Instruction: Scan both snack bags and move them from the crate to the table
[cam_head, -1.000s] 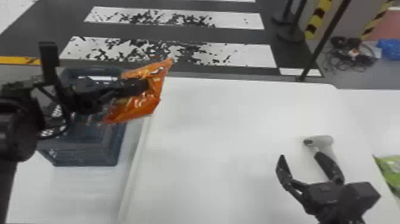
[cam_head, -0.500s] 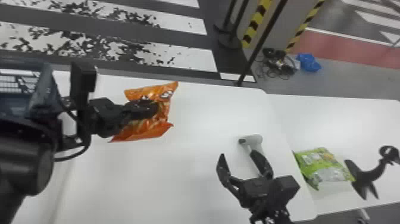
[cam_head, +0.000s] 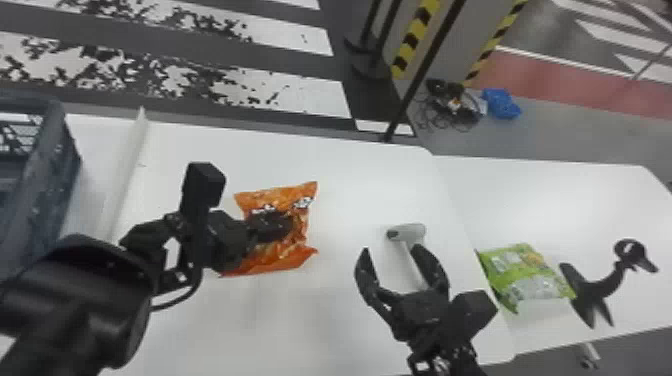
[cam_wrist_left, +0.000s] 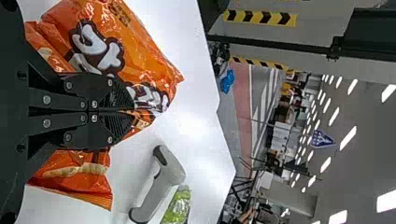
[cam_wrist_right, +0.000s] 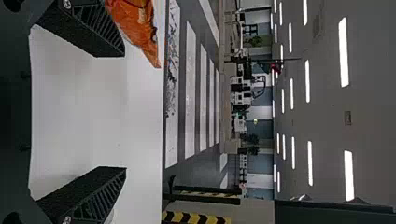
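Scanner (cam_head: 411, 232) in head view: on the tabletop (cam_head: 320, 320), just ahead of the nearer right claw (cam_head: 391, 249), handle running back toward it. Left wrist view: left claw (cam_wrist_left: 132, 111) clamps the orange snack bag (cam_wrist_left: 152, 60), glossy, crinkled. Right wrist view: right claw gapes empty.

Far, on the floor, I see one tangle of cables (cam_head: 452, 111) and, just right of it, a blue crumpled thing (cam_head: 501, 103). Left of them is a black pole (cam_head: 425, 69). Far left are white floor stripes (cam_head: 315, 95).
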